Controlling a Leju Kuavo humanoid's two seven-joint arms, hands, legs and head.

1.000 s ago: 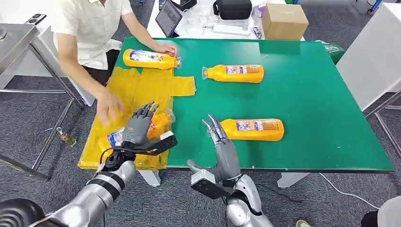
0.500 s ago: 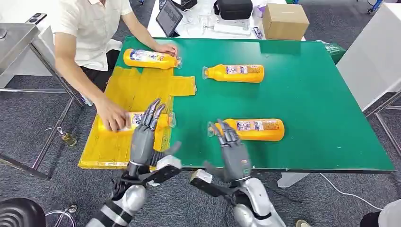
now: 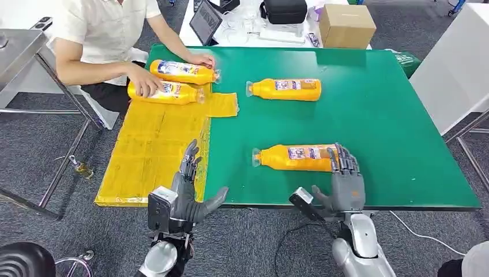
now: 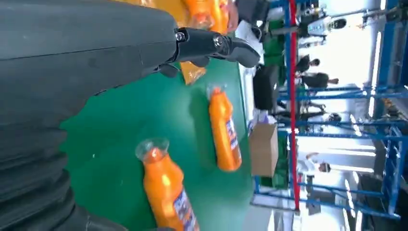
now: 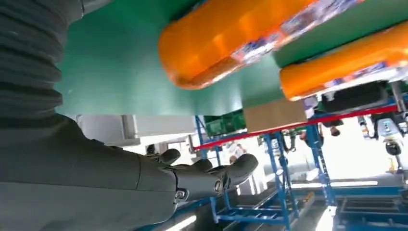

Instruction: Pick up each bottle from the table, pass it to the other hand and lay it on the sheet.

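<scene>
An orange bottle (image 3: 294, 157) lies on its side near the front of the green table (image 3: 392, 115), cap to the left. My right hand (image 3: 346, 180) is open just at its base end, holding nothing; the right wrist view has that bottle (image 5: 231, 38) close above the extended fingers (image 5: 211, 175). My left hand (image 3: 187, 193) is open at the table's front edge, by the near right corner of the yellow sheet (image 3: 153, 147). A second bottle (image 3: 285, 89) lies farther back. Two bottles (image 3: 181, 71) (image 3: 164, 92) lie at the sheet's far end under a person's hands.
The person (image 3: 109, 29) sits at the table's far left corner. A cardboard box (image 3: 346, 25), a tablet (image 3: 206, 21) and a black bag (image 3: 284, 10) stand on a table behind. A metal stand (image 3: 34, 63) is at the left.
The person slid the bottle from the sheet's near part to its far end. My left hand drew back to the table's front edge. My right hand moved right to the near bottle's base.
</scene>
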